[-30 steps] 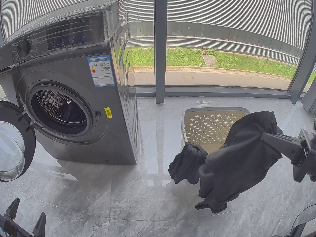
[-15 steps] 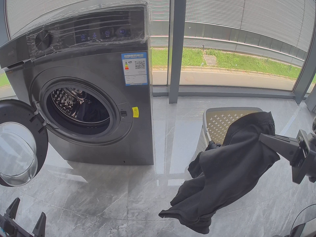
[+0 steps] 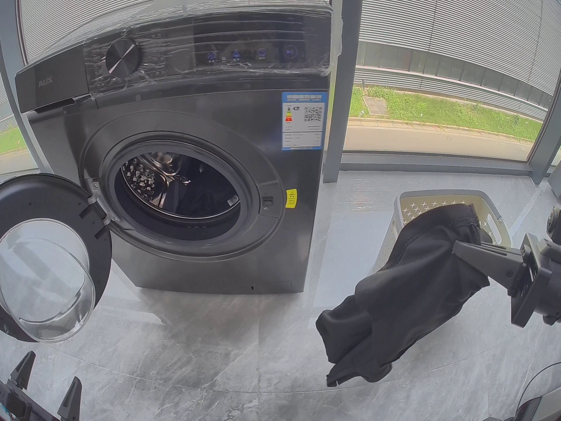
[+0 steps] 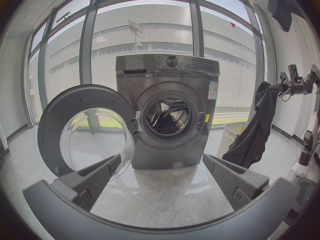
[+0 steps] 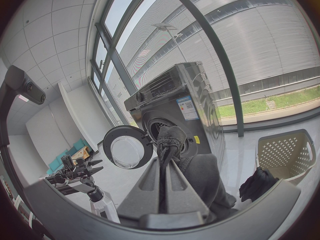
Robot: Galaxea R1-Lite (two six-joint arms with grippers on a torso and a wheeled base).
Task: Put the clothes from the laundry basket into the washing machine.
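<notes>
My right gripper is shut on the top of a black garment, which hangs free above the floor in front of the beige laundry basket. In the right wrist view the two fingers of that gripper are pressed together on the cloth. The grey washing machine stands to the left with its round door swung wide open, and dark cloth lies in the drum. My left gripper sits low at the near left, open and holding nothing, and in the left wrist view this gripper faces the drum.
A grey window pillar rises just right of the machine, with glass behind. Bare marble floor lies between machine and basket. The open door sticks out towards my left arm.
The head camera has turned left, so machine and basket sit further right in the picture. The garment's lower end still hangs free.
</notes>
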